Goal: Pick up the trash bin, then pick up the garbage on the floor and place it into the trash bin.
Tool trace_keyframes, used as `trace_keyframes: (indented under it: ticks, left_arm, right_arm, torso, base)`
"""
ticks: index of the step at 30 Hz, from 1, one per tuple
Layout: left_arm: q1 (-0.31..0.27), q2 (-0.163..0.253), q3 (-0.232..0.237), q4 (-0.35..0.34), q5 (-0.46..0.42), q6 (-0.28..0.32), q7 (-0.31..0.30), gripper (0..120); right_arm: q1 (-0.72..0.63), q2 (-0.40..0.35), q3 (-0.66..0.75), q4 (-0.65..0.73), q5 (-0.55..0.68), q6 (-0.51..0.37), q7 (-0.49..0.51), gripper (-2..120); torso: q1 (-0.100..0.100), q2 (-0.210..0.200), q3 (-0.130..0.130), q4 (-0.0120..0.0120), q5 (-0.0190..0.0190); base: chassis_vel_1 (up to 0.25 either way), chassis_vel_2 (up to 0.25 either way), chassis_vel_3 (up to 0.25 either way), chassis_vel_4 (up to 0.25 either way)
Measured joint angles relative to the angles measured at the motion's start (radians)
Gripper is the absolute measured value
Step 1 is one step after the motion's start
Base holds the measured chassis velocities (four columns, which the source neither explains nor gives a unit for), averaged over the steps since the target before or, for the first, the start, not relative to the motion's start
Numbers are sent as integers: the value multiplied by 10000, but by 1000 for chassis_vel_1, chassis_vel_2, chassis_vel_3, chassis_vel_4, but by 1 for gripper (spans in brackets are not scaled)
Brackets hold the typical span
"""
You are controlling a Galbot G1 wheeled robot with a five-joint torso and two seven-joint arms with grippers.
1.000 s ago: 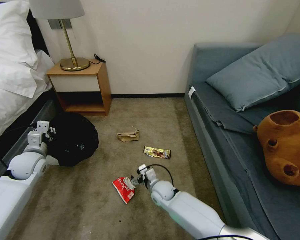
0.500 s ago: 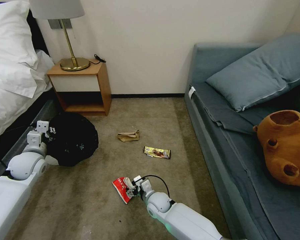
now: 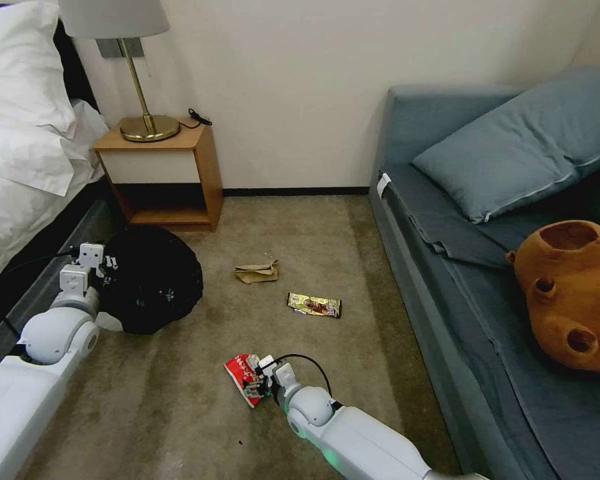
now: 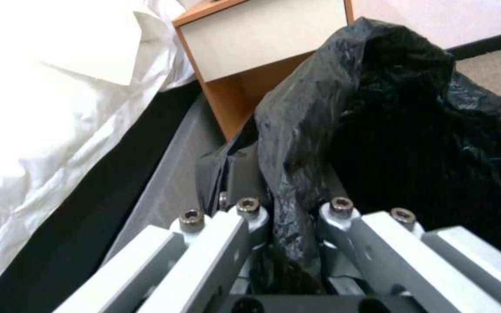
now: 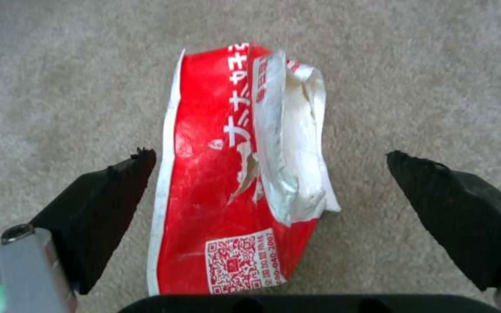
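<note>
**Now: open fingers straddle the snack packet**

Low over the carpet (image 3: 180,400), the right gripper (image 5: 274,174) stands spread wide either side of the red-and-white snack packet (image 5: 233,182). The left gripper (image 4: 288,208) is clamped on the trash bin (image 3: 155,279)'s black bag beside the bed (image 3: 20,167).

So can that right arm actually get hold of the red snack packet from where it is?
Probably yes. The right gripper is open right over the red snack packet, one finger on each side, with bare carpet around it and nothing between. The left gripper is busy holding the trash bin.
</note>
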Motion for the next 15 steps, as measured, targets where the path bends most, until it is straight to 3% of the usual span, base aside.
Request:
trace_keyframes:
  ticks: [5,15]
  left_arm:
    - [54,23,-64,-71,-5,0,-6,4]
    - [34,39,-80,-20,-19,-23,3,4]
  right_arm:
    - [21,94,32,-333,-118,135,-226,92]
    - [132,195,46,-557,-119,236,-668,54]
  torso:
    - [0,1,0,0,1]
    - [0,0,0,0,1]
  base:
    - [0,0,0,0]
    - [0,0,0,0]
